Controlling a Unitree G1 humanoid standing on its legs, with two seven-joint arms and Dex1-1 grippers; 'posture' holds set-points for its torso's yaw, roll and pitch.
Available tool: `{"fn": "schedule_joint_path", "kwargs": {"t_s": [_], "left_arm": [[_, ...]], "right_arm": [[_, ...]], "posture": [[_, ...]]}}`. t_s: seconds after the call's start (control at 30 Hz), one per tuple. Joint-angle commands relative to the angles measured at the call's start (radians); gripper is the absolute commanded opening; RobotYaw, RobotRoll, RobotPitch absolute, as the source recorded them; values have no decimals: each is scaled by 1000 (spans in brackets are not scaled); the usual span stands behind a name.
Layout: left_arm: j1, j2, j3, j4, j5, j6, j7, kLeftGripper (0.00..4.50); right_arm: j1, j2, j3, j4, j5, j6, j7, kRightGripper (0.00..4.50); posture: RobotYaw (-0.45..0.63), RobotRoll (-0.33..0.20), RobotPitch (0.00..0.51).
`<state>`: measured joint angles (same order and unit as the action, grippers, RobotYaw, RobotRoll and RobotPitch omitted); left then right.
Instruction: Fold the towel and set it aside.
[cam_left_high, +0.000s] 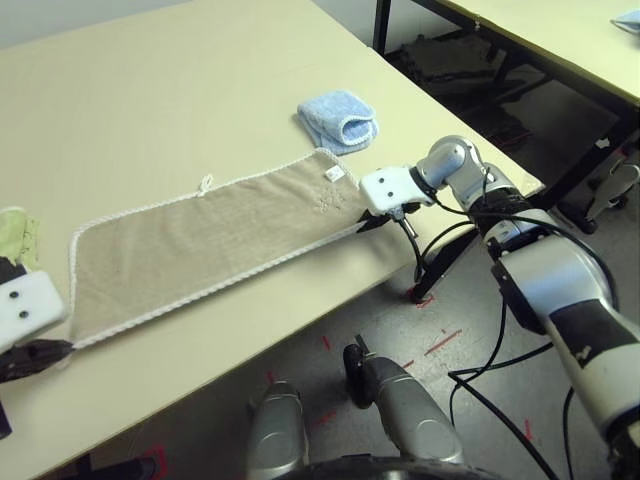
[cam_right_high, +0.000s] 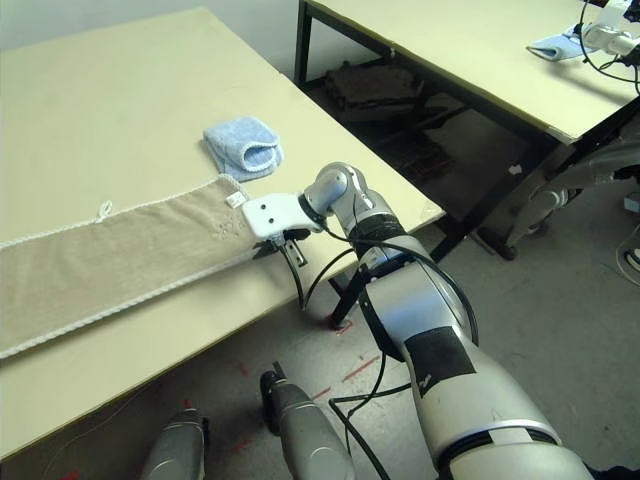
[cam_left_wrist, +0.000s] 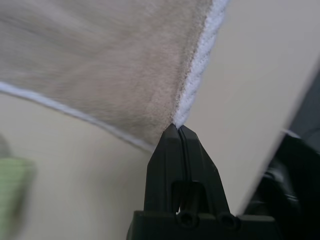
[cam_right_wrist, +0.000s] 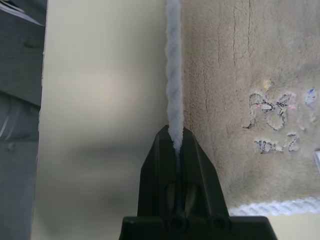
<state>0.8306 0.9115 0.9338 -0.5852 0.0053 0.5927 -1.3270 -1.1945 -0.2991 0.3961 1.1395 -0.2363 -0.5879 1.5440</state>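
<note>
Black-fingered left tool (cam_left_wrist: 178, 131) and right tool (cam_right_wrist: 176, 137) are each clamped shut on a near corner of the beige terry towel with white scalloped edging (cam_left_high: 200, 250), probably so both can lift that edge together for the next fold. Towel's lying flat as a long strip along the pale desk (cam_left_high: 150, 100). The small rolled light-blue cloth (cam_left_high: 338, 120) sits just beyond it.

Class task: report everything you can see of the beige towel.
The towel is tan terry with white scalloped edging, a small hanging loop on its far edge and embroidery plus a tag near its right end. It lies flat as a long strip on the table. The left gripper and right gripper each pinch a near corner.
</note>
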Motion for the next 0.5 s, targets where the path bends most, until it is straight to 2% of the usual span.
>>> {"fn": "schedule_joint_path", "kwargs": {"t_s": [0.03,0.2,0.37,0.5], "left_arm": [[88,-36,21,-61,-7,85,-19,0],[181,-55,47,-102,-31,137,-36,0],[183,-28,82,-59,-50,124,-32,0],[179,-5,82,-40,-64,120,-27,0]], "right_arm": [[11,-15,1,-23,5,17,33,38],[3,-24,22,-34,30,39,68,38],[-25,-81,180,-87,129,159,70,38],[-21,-171,354,-237,296,329,70,38]], "posture": [[13,0,226],[28,0,219],[28,0,216],[28,0,216]]}}
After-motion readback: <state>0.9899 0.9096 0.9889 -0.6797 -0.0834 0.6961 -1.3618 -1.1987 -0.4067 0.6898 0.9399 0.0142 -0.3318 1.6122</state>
